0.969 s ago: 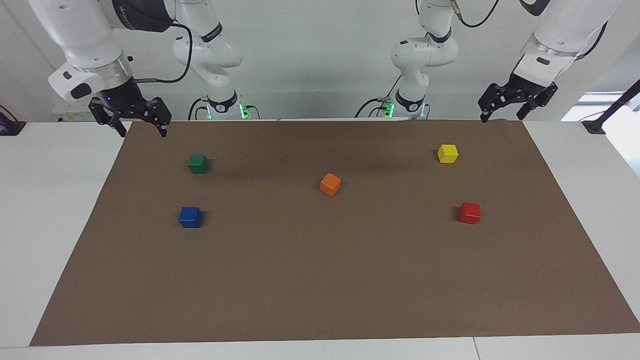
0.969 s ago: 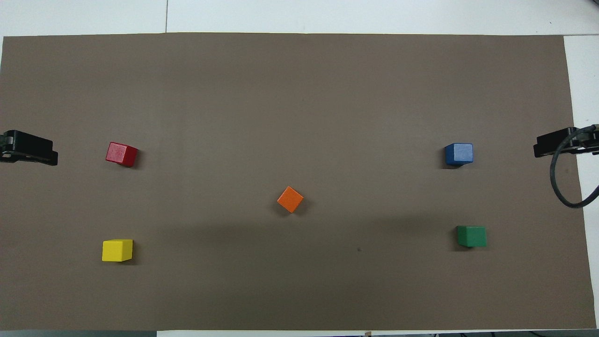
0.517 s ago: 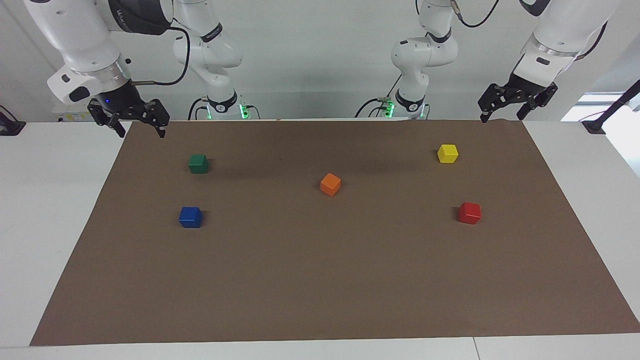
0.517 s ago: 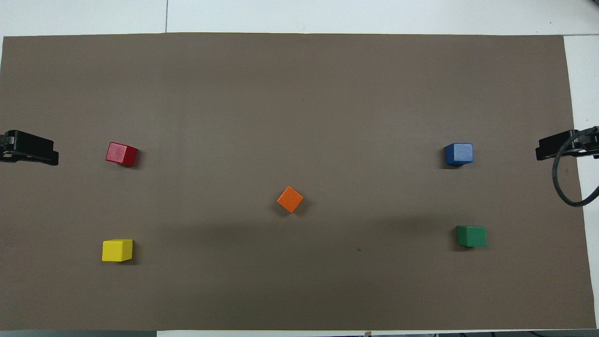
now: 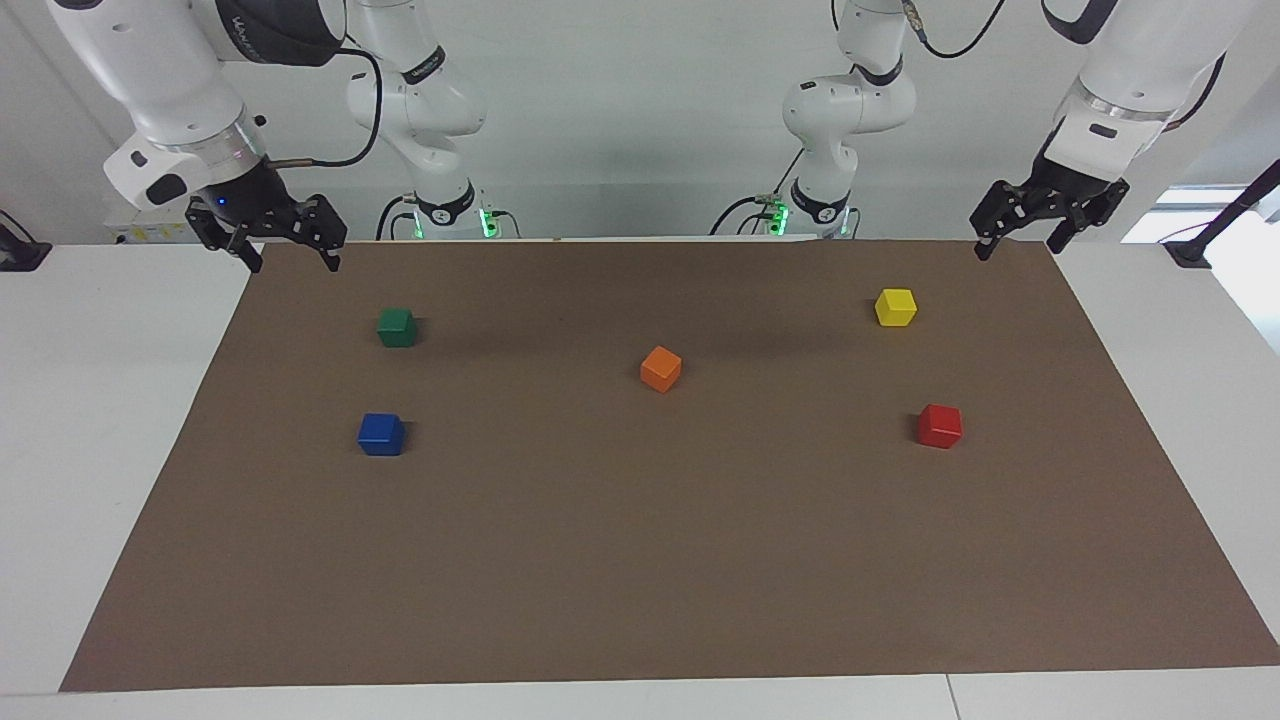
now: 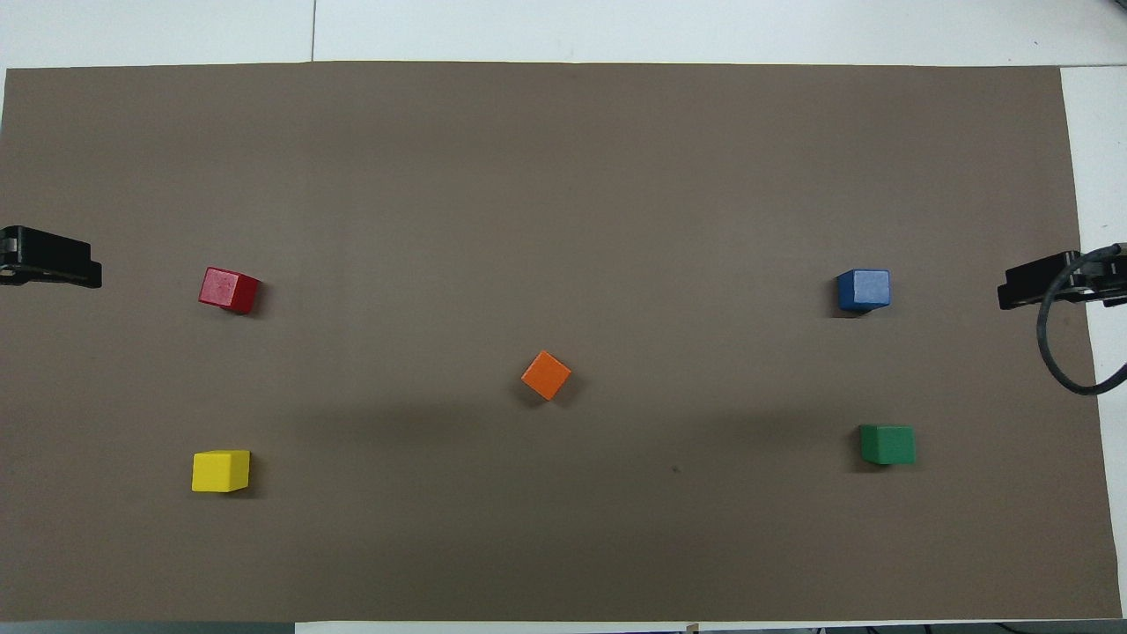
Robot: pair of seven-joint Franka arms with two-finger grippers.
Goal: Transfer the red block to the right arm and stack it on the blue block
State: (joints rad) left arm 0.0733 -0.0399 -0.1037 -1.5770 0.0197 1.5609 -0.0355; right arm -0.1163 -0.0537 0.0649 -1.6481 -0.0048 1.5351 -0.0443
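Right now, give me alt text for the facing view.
Five blocks sit apart on a brown mat: red block, blue block, orange, green, yellow. The left hand and right hand hang open and empty over the mat's two opposite ends.

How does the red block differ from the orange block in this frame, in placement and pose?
The red block sits toward the left arm's end of the mat, while the orange block sits near the middle. The red block lies farther from the robots than the orange block. In the overhead view the orange block is turned corner-on like a diamond; the red block is only slightly skewed. Both are same-sized cubes resting on the brown mat, untouched.
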